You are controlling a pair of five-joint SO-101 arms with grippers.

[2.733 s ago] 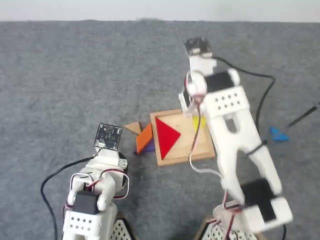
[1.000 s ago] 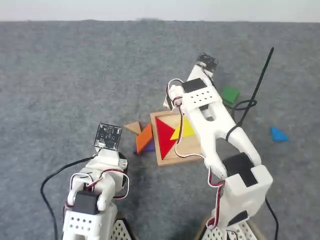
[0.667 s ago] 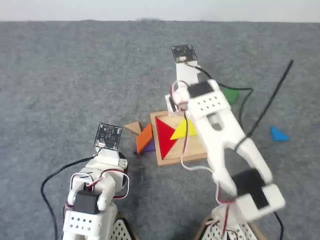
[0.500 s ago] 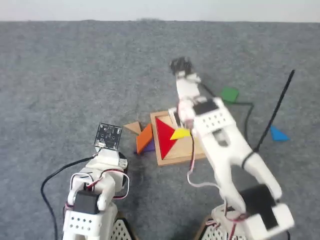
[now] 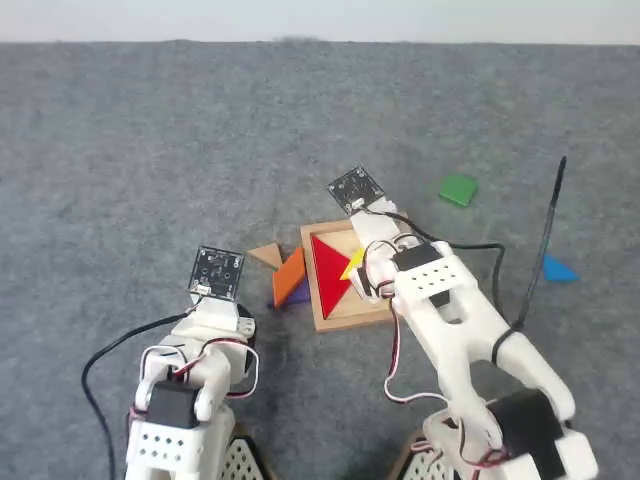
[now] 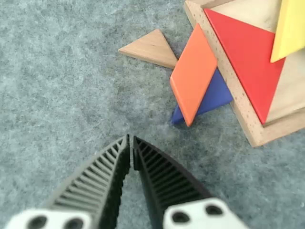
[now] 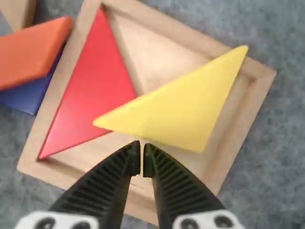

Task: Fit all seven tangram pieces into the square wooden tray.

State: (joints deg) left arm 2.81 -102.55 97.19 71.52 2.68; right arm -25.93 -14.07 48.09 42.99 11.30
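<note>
The square wooden tray (image 5: 330, 322) (image 6: 248, 129) (image 7: 33, 169) lay on the grey mat (image 5: 150, 150) between the two arms, a light, shallow frame with a raised rim. Two pieces were inside it. A big red triangle (image 5: 328, 270) (image 6: 245, 67) (image 7: 90, 105) lay flat along one side of the tray. A big yellow triangle (image 5: 352, 265) (image 6: 291, 26) (image 7: 181, 112) lay crooked across the middle, with one corner over the red one and another corner reaching the rim.

Just beside the tray, on the side of the left arm, an orange parallelogram (image 5: 289, 277) (image 6: 193, 74) (image 7: 28, 47) rested partly on a dark blue triangle (image 5: 283, 298) (image 6: 214, 98) (image 7: 24, 98), and a plain wooden triangle (image 5: 266, 255) (image 6: 150, 47) (image 7: 16, 12) touched the orange piece at its far end. A green square (image 5: 458, 189) and a light blue triangle (image 5: 558, 268) lay well apart from the tray, on the right arm's side.

The right gripper (image 7: 141, 143) hung over the tray, near a short edge of the yellow triangle, its two black fingers pressed together and holding nothing. The left gripper (image 6: 131, 138) was above the bare mat, near the orange and dark blue pieces, its fingers also together and empty.
</note>
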